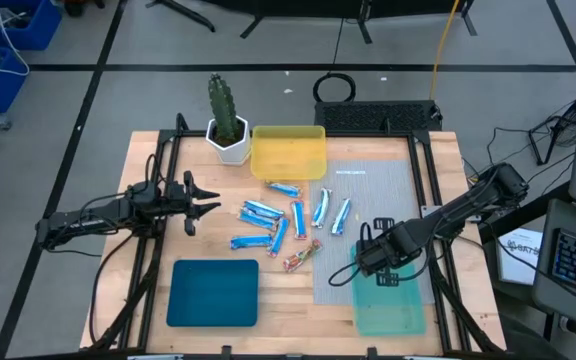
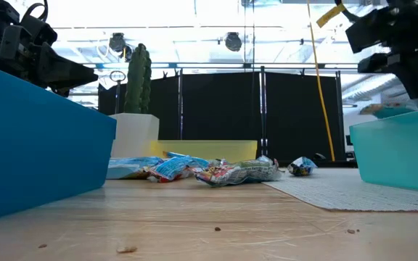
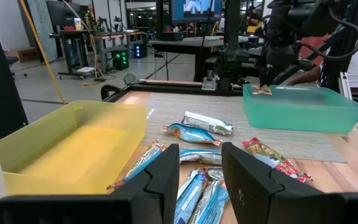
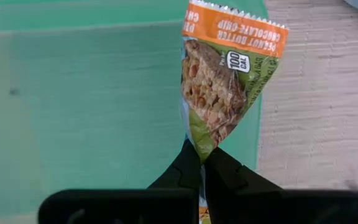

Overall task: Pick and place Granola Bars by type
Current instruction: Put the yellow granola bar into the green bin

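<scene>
Several blue-and-white Granola Bars [image 1: 286, 214] lie scattered mid-table, partly on the wood and partly on the grey mat. A reddish multicoloured bar [image 1: 301, 257] rests near them. My left gripper [image 1: 204, 206] hovers open to their left; its wrist view shows the fingers [image 3: 201, 167] apart above the bars [image 3: 197, 130]. My right gripper [image 1: 383, 277] is above the light teal tray [image 1: 398, 318], shut on an orange-and-green wrapped bar [image 4: 227, 74]. My right gripper [image 4: 202, 152] pinches the orange-and-green bar around its middle between its two fingertips, coming from above. The rest of the bar sticks out past the fingers, lifted clear over the light teal tray [image 4: 73, 112]. From the left wrist view the bar [image 3: 265, 89] hangs just above the tray's rim.
A yellow tray [image 1: 288, 152] sits at the far side beside a cactus in a white pot [image 1: 226, 128]. A dark teal tray [image 1: 213, 292] lies at the near left. The grey mat [image 1: 373, 200] covers the right half. Bare wood shows between the trays.
</scene>
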`<state>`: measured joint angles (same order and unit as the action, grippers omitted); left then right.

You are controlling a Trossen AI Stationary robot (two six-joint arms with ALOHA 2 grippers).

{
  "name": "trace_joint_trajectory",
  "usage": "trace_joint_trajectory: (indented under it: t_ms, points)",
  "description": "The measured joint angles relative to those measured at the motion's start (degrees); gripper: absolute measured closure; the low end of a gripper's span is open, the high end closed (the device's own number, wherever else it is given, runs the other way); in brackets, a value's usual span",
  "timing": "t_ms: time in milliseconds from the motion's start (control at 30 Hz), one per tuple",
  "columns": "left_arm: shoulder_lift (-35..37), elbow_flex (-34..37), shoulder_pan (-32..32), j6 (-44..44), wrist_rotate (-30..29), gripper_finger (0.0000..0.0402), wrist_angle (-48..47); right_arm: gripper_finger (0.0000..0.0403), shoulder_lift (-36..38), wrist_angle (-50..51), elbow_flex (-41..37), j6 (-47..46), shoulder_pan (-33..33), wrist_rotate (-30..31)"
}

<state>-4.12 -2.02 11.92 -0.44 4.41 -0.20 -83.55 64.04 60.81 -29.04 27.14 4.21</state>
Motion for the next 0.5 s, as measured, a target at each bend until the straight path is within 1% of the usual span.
trace_joint_trajectory:
  t_ms: [200,500]
  points:
    - [0.0,0.01,0.0,0.0,-0.01,0.0277,0.0,0.0403,0.0,-2.39,-2.08,0.35,0.87,-0.06]
    - [0.0,0.01,-0.01,0.02,-0.01,0.0277,0.01,0.0403,0.0,-8.6,-4.49,0.88,1.51,-0.04]
